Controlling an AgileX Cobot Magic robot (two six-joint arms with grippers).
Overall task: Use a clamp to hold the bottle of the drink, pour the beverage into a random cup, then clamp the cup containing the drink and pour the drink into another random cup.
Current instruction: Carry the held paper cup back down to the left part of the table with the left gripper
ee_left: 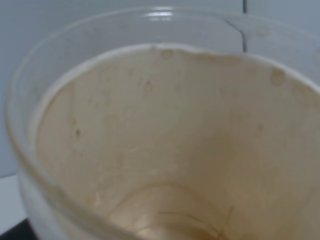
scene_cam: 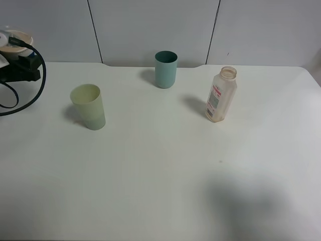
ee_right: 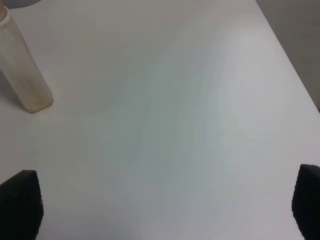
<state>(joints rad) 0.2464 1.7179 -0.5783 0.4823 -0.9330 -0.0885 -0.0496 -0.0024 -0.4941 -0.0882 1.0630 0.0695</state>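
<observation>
The short clear-rimmed cup (scene_cam: 15, 39) is up at the table's far left corner, with my left gripper (scene_cam: 21, 64) shut on it. It fills the left wrist view as a brown-stained inside (ee_left: 150, 140); only a thin brown trace of beverage (ee_left: 172, 227) shows at its bottom. The capless bottle (scene_cam: 220, 95) stands upright at the right of the table, brownish and nearly empty, and shows in the right wrist view (ee_right: 22, 70). My right gripper (ee_right: 165, 205) hangs open over bare table, apart from the bottle. The pale yellow-green tumbler (scene_cam: 89, 106) stands upright at the left.
A teal tumbler (scene_cam: 165, 69) stands upright at the back centre. A black cable (scene_cam: 35, 93) loops in the air beside the left arm. The table's right edge (ee_right: 295, 65) runs near the right gripper.
</observation>
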